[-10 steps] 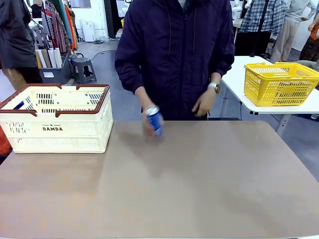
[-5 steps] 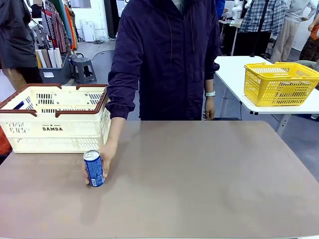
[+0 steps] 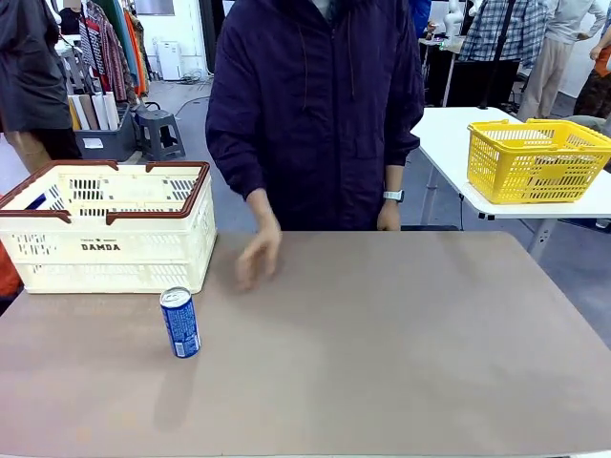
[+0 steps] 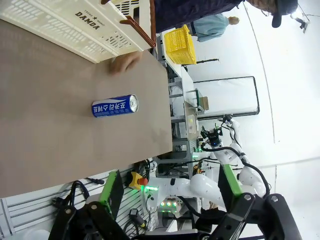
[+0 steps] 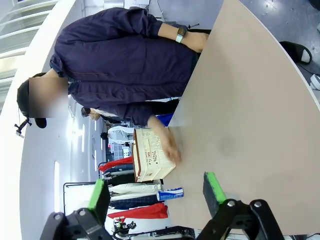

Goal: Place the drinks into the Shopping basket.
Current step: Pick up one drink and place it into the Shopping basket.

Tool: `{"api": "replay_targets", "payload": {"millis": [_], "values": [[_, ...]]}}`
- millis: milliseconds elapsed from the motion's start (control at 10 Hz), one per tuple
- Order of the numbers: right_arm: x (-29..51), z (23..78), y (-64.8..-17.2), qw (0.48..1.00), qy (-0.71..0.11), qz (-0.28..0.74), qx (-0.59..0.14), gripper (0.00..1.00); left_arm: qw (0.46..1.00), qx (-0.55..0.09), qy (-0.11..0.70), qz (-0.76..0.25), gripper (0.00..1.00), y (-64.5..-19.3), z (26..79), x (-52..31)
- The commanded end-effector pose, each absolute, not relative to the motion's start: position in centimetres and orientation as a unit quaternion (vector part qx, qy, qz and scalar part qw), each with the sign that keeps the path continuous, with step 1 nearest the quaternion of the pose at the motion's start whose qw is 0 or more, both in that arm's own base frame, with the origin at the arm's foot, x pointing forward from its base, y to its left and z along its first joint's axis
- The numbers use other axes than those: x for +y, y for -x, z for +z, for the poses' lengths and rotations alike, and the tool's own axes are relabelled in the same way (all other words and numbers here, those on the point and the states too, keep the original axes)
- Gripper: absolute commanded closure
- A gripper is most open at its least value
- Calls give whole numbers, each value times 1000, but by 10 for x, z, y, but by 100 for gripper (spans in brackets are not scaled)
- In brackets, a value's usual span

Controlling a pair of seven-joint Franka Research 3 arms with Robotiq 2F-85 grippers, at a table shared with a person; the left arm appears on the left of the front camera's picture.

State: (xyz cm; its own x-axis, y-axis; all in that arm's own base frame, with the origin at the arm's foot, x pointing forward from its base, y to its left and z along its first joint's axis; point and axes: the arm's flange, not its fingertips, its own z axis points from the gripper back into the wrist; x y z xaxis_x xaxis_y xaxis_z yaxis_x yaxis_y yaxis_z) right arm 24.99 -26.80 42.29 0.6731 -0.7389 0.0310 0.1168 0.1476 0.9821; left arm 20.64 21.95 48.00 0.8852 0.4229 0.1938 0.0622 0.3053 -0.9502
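One drink, a blue and white can [image 3: 179,322] with a silver top, stands upright on the brown table just in front of the Shopping basket [image 3: 105,234], a cream slotted crate with a brown-red rim. The person's hand [image 3: 258,253] hovers to the can's right, clear of it. In the left wrist view the can [image 4: 114,106] shows sideways below the basket [image 4: 75,22], far beyond my open left gripper [image 4: 168,189]. My right gripper [image 5: 156,192] is open too, with the can [image 5: 171,193] and basket [image 5: 150,159] small in the distance. Neither gripper holds anything.
The table [image 3: 401,363] stretches bare to the right of the can. A bright yellow mesh basket [image 3: 535,157] sits on a white table at the back right. The person in a dark jacket [image 3: 315,105] stands at the far edge.
The person brought the blue can from the far edge down to the table in front of the basket, let go, and drew the hand back. The grippers stayed open.
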Motion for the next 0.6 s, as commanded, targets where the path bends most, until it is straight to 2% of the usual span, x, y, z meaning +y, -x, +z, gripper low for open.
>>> {"api": "replay_targets", "payload": {"millis": [0,300,500], "values": [[-271,426,-249,714,-576,-295,-269,0,808,-176,553,104,0,-210,496,194],[-271,426,-249,714,-576,-295,-269,0,914,-67,400,10,0,-239,539,56],[-271,426,-249,714,-576,-295,-269,0,955,-31,290,-52,0,-263,532,-41]]}}
